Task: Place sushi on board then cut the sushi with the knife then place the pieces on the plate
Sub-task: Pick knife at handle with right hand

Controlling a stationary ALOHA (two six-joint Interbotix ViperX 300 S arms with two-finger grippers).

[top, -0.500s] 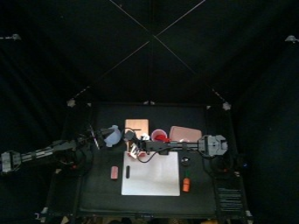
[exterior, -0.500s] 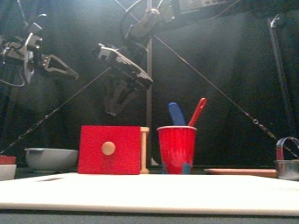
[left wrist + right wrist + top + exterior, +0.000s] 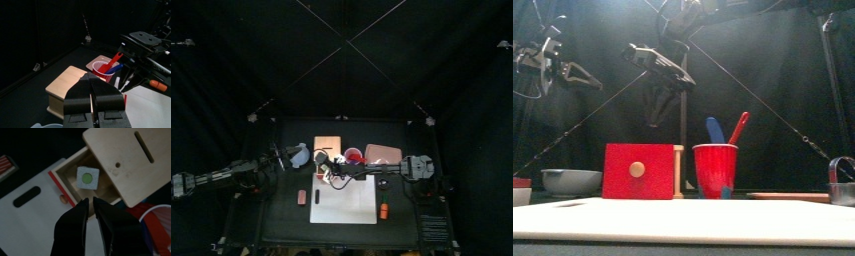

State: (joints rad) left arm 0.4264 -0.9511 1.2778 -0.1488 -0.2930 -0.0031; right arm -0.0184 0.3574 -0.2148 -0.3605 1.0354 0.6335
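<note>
A sushi piece (image 3: pixel 87 176), a white square with a green centre, lies in the open drawer of the wooden box (image 3: pixel 127 158). My right gripper (image 3: pixel 91 203) hangs above that drawer with its jaws nearly together and nothing between them; the top view shows it (image 3: pixel 338 172) reaching in between box (image 3: pixel 329 143) and white board (image 3: pixel 345 198). The red cup (image 3: pixel 715 170) holds a blue knife (image 3: pixel 714 130) and a red knife (image 3: pixel 738 127). The pink tray (image 3: pixel 382 153) lies right of the cup. My left gripper (image 3: pixel 93 95) rests shut at the left, raised, pointing toward the box.
A blue-grey bowl (image 3: pixel 298 155) stands left of the box. A small red toy (image 3: pixel 302 197) lies left of the board and an orange one (image 3: pixel 384 211) at its right edge. A metal cutter (image 3: pixel 843 180) sits at the far right. A striped toy (image 3: pixel 7 163) lies by the board.
My right gripper has shifted slightly to the right, toward the cup's side. The left arm has not moved.
</note>
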